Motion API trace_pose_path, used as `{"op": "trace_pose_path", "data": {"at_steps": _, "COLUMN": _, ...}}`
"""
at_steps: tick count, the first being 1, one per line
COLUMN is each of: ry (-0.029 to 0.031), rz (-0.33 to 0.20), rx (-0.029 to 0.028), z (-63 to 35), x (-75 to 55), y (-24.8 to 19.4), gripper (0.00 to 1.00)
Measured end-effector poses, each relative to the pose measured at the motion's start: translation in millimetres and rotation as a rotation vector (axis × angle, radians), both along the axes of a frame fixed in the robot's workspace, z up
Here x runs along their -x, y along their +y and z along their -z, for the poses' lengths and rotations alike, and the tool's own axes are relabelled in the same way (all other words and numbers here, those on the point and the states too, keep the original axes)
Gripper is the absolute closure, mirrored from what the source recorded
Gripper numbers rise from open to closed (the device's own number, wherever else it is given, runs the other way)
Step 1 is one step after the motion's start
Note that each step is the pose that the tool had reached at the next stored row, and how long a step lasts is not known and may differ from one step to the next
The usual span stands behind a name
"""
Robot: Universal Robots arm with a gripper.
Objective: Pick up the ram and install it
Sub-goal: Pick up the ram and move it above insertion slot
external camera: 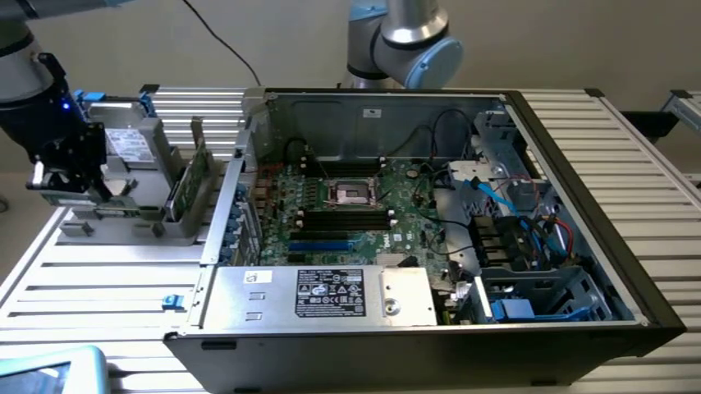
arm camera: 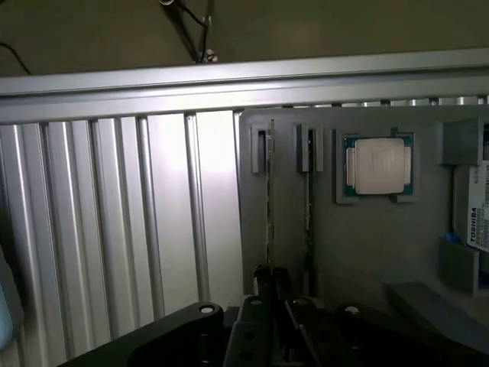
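Claw was closed to a narrow slit, fingertips pinching the near end of the ram. The ram hung on edge, lifted out of its slot in the grey holder, on the side next to the bare desk slats. A second stick stood just beside it, then the processor lying flat and a labelled drive beyond. Arm and holder sat at the exterior view's left, apart from the open case; the ram was not yet in the board's black slots.
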State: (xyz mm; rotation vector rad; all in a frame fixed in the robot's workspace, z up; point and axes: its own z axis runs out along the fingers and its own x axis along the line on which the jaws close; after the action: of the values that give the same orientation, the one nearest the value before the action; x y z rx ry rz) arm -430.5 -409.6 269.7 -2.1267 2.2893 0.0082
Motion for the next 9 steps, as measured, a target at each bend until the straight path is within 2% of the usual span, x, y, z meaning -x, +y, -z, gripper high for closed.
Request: {"op": "trace_pose_path", "data": {"at_steps": 9, "ry": 0.0000, "rz": 0.000, "rx": 0.0000, "z": -40.9, "x": -2.7, "y": -0.2, "gripper": 0.87}}
